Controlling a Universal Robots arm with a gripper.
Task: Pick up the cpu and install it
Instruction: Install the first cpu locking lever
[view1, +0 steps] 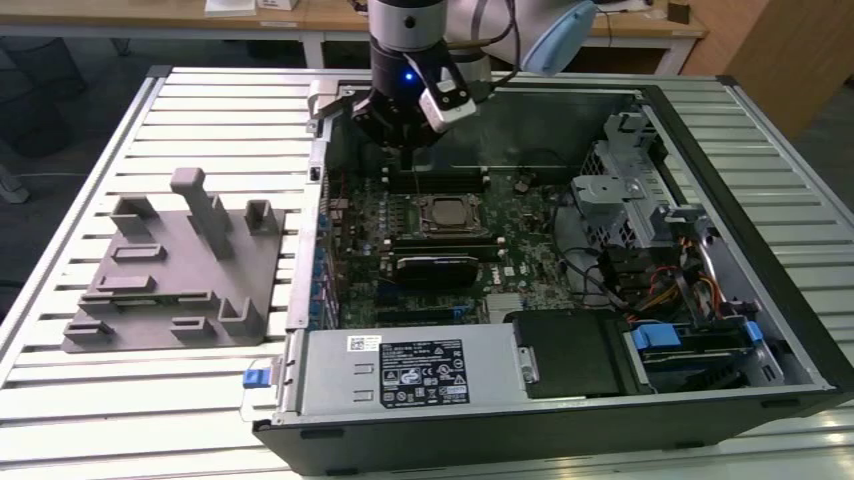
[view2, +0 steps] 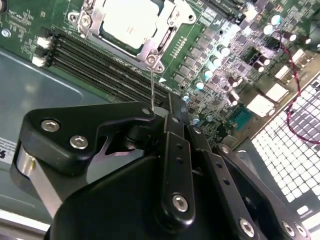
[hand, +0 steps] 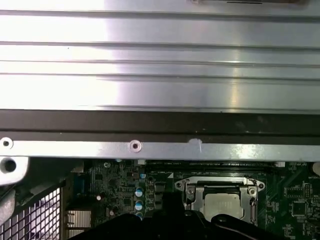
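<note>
One arm over open computer case on slatted table; gripper hangs above motherboard, just beyond memory slots; fingers pressed together, nothing between them; cpu seated in socket frame on board, pale metal top visible in both wrist views, apart from gripper; grey plastic holder block on table outside case, at exterior view's left.

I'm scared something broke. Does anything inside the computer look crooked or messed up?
Nothing stands out. The cpu lies flat and square inside its metal frame on the green board, and the gripper hangs above the board beside it. No loose or broken parts show.
</note>
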